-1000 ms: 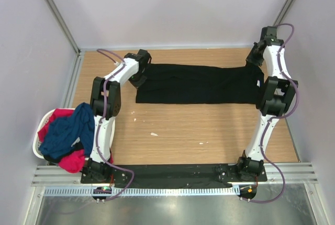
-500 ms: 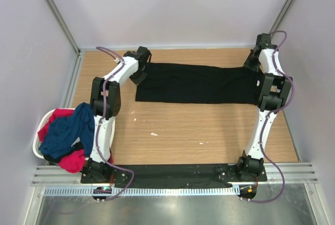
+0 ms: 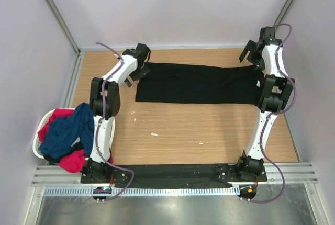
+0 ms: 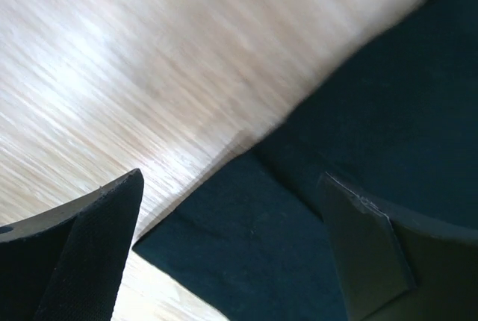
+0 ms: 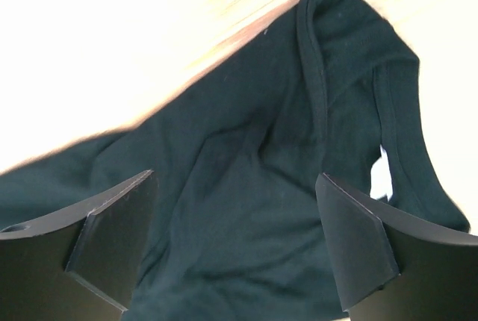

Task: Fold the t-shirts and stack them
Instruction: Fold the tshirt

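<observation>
The black t-shirt [image 3: 199, 83] lies flat toward the 12 o'clock side of the table [image 3: 199, 131], already narrowed into a long band. Its long axis runs from 9 o'clock to 3 o'clock across the top view. The right wrist view shows the collar and a white label at the 3 o'clock end, so the hem end appears to be at 9 o'clock.

The left gripper [image 3: 134, 74] hangs over the band's 9 o'clock end, near its far corner. Its wrist view [image 4: 230, 179] shows the fingers spread wide, a squared corner of black cloth [image 4: 358, 112] below them, and nothing pinched. The right gripper [image 3: 250, 53] sits at about 2 o'clock from the band, just off the collar end. Its fingers are likewise spread [image 5: 235, 178] above rumpled cloth [image 5: 239, 187] and hold nothing.

Each arm is closest to its own end of the band, so a fold that shortens it would likely carry one end along the 9-to-3 line toward the other. The collar end looks bunched and may need smoothing first.

At about 8 o'clock, on the table's corner, the white basket [image 3: 37, 140] holds the navy t-shirt [image 3: 68, 128] heaped on the red-pink t-shirt [image 3: 73, 161], both unfolded.
</observation>
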